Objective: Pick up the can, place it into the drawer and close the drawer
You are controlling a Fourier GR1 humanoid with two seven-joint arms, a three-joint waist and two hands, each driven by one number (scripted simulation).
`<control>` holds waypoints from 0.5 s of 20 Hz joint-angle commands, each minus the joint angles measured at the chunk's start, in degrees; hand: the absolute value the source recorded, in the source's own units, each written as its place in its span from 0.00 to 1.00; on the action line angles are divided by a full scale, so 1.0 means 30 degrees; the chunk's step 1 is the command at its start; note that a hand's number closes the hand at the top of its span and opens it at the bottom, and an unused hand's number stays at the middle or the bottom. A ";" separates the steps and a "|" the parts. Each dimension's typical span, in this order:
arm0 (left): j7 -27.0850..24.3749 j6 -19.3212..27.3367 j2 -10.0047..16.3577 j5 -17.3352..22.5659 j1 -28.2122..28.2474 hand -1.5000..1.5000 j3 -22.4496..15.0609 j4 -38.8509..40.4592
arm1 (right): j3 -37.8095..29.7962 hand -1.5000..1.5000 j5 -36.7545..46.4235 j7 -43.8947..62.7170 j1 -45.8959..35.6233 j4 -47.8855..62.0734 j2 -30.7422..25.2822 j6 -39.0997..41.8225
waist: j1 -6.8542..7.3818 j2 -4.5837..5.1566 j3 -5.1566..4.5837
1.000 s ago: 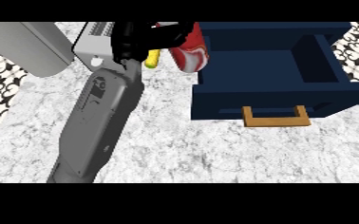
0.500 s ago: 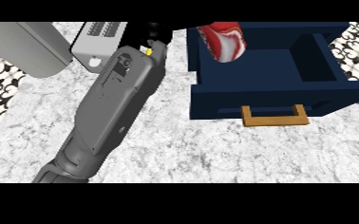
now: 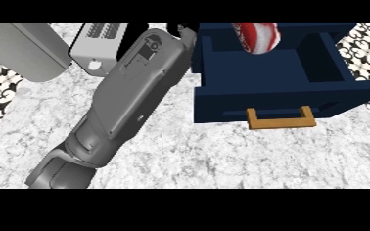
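Left forearm [image 3: 123, 98] crosses the marble desk [image 3: 217, 156] from the lower left edge diagonally up to the left wall of the drawer [image 3: 217, 103]. Left robot hand [image 3: 180, 28]: only a black sliver shows at the top edge, so open or closed cannot be told. Can [image 3: 256, 36], red and white, shows over the drawer's open compartment, apart from that sliver. Drawer is open, wooden handle [image 3: 280, 118] toward the robot. A grey appliance [image 3: 98, 46] stands left of the arm.

Nothing here can be read as text, brand, number or sign. The can [image 3: 257, 37], upper right of the frame, bears only red and white swirls (no letters can be made out). The light grey box [image 3: 92, 54], upper left, shows dark slots, not writing.
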 commanded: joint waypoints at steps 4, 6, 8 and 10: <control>-0.1483 0.0645 -0.0001 0.2965 -0.1845 1.00 -0.1964 0.2851 | 0.0001 0.00 0.0048 0.0351 -0.1008 0.0297 -0.0552 -0.0229 | -0.0471 0.0123 0.0007; -0.1098 0.0778 -0.0001 0.3292 -0.2592 1.00 -0.2032 0.3405 | 0.0253 0.00 0.0788 -0.0051 -0.0657 0.0285 0.0214 -0.0057 | -0.0319 0.0079 0.0010; -0.1694 0.1015 -0.0001 0.4295 -0.2137 1.00 -0.2771 0.3257 | -0.0647 0.00 -0.1130 0.0808 -0.1067 0.0214 -0.1071 -0.0453 | -0.0399 0.0056 0.0003; -0.1844 0.0979 -0.0001 0.4574 -0.2831 1.00 -0.2924 0.4330 | 0.0549 0.00 0.0727 -0.0517 -0.0747 0.0687 0.0216 0.0564 | -0.0502 0.0136 0.0021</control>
